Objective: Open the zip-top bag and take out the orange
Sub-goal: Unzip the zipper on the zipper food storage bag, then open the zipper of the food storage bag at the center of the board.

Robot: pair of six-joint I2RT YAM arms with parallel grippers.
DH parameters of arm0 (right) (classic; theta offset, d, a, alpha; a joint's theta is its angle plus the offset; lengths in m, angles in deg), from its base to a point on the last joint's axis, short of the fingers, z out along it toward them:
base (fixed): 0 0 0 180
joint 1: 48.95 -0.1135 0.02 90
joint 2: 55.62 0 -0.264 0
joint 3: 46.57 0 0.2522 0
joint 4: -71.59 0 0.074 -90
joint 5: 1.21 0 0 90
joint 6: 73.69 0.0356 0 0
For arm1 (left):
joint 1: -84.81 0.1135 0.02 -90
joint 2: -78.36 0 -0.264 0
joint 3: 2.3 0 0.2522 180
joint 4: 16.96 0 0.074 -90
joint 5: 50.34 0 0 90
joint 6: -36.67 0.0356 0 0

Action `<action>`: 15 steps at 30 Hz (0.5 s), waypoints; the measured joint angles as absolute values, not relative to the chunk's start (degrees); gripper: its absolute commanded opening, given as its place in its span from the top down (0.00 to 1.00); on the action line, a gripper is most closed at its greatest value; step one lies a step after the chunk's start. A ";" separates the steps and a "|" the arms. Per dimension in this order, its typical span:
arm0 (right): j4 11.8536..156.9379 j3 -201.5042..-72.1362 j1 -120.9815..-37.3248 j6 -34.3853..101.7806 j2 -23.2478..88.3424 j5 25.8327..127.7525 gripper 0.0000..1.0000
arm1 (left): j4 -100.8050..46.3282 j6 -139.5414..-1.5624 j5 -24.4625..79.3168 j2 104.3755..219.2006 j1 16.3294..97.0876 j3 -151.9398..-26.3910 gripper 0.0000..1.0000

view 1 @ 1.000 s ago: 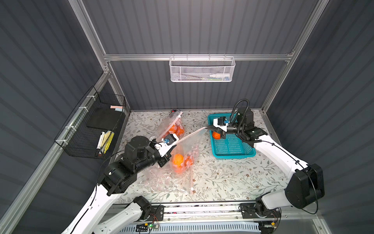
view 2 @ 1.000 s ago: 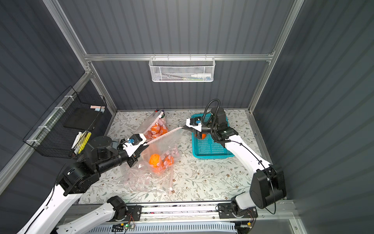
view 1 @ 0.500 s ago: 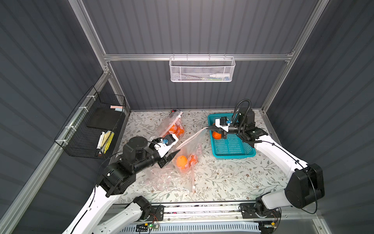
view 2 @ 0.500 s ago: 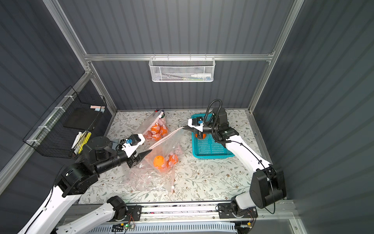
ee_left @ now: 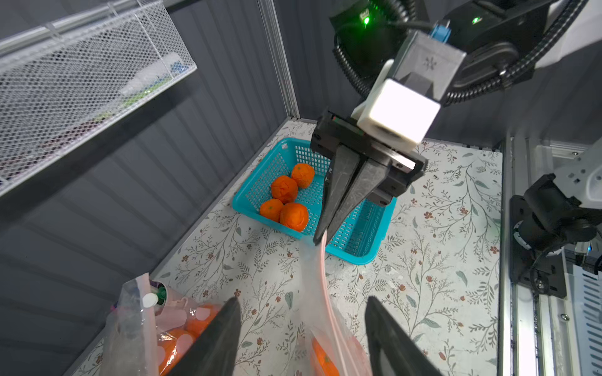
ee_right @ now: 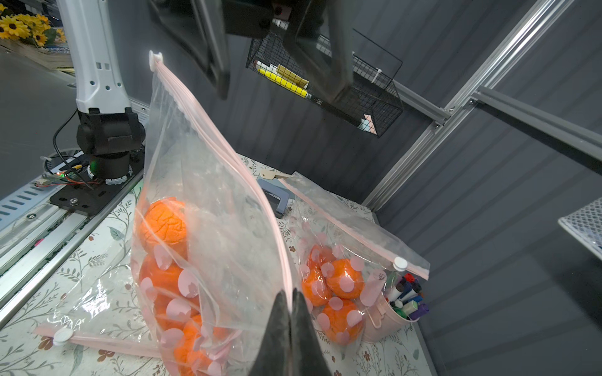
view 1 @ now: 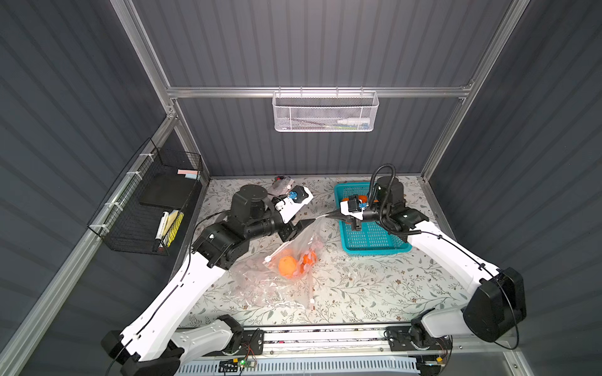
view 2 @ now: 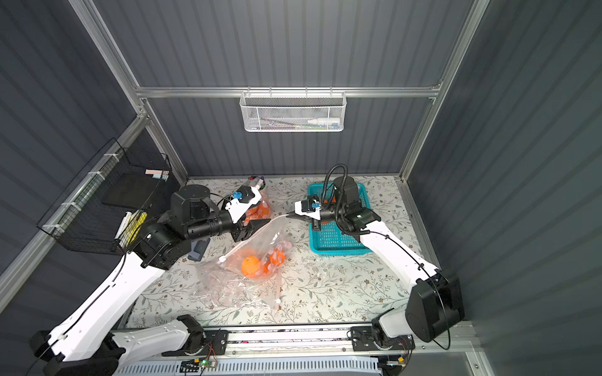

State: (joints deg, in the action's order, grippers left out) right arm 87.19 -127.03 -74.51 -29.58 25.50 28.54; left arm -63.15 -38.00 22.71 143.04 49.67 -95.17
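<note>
The clear zip-top bag [view 1: 294, 252] [view 2: 260, 250] hangs by one top corner from my right gripper [view 1: 325, 215] [view 2: 288, 214] [ee_right: 291, 294], which is shut on its pink zip strip. The strip slopes down to a white slider [view 1: 267, 259] [ee_right: 155, 58] at the far end. Several oranges lie in the bag's bottom; the nearest orange [view 1: 286, 266] [view 2: 250, 265] [ee_right: 164, 224] shows plainly. My left gripper [view 1: 301, 228] [view 2: 259, 228] [ee_left: 301, 301] is open, its fingers above the strip and a little higher than the right gripper, gripping nothing.
A teal basket [view 1: 374, 242] [ee_left: 247, 195] with several oranges sits under the right gripper. A second bag of oranges [view 2: 259, 210] [ee_right: 335, 283] and a pink cup of markers [ee_right: 395, 309] stand at the back. An empty bag [view 1: 260, 286] lies flat near the front rail.
My left gripper has opened, let go of the bag, and moved up along the zip strip toward the right gripper. The slider end has sagged. The right gripper moved a little toward the front.
</note>
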 measured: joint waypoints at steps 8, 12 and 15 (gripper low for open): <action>87.26 -127.03 -74.51 -30.17 25.53 28.61 1.00 | -63.82 -37.98 23.76 140.84 49.67 -92.59 0.47; 87.30 -127.03 -74.51 -30.23 25.53 28.63 1.00 | -64.28 -37.98 24.98 140.40 49.67 -91.78 0.49; 87.35 -127.03 -74.51 -30.25 25.53 28.70 1.00 | -65.18 -37.96 25.39 140.42 49.67 -91.19 0.50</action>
